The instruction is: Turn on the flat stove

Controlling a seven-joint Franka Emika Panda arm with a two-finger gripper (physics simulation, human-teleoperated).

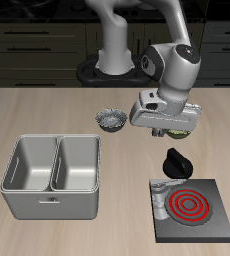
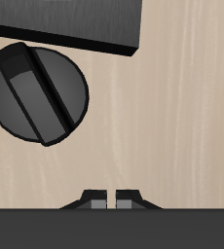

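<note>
A grey double-basin metal sink (image 1: 51,177) sits near the table's front edge, its two smooth rectangular tubs showing only bare metal inside. Farther back from the sink, toward the robot's base, stands a small round crinkled metal bowl (image 1: 112,120); what it holds is too small to tell. Beside that bowl hovers the gripper (image 1: 167,131), grey and blocky, partly hiding a greenish thing beneath it that cannot be made out.

The flat stove (image 1: 193,208) lies at the table's front edge, beside the sink with a strip of bare wood between them. It is a flat dark grey square plate, and its concentric coil rings (image 1: 189,206) glow red. The black round knob (image 1: 177,161), a disc with a raised bar across it, sits just behind the plate, between the plate and the gripper.

In the wrist view the knob (image 2: 38,94) shows matte black against pale wood grain of the table (image 2: 172,126), with the stove's dark edge (image 2: 65,24) just beside it. The fingertips (image 2: 93,199) stand nearly together, a thin slit between them, gripping nothing.
</note>
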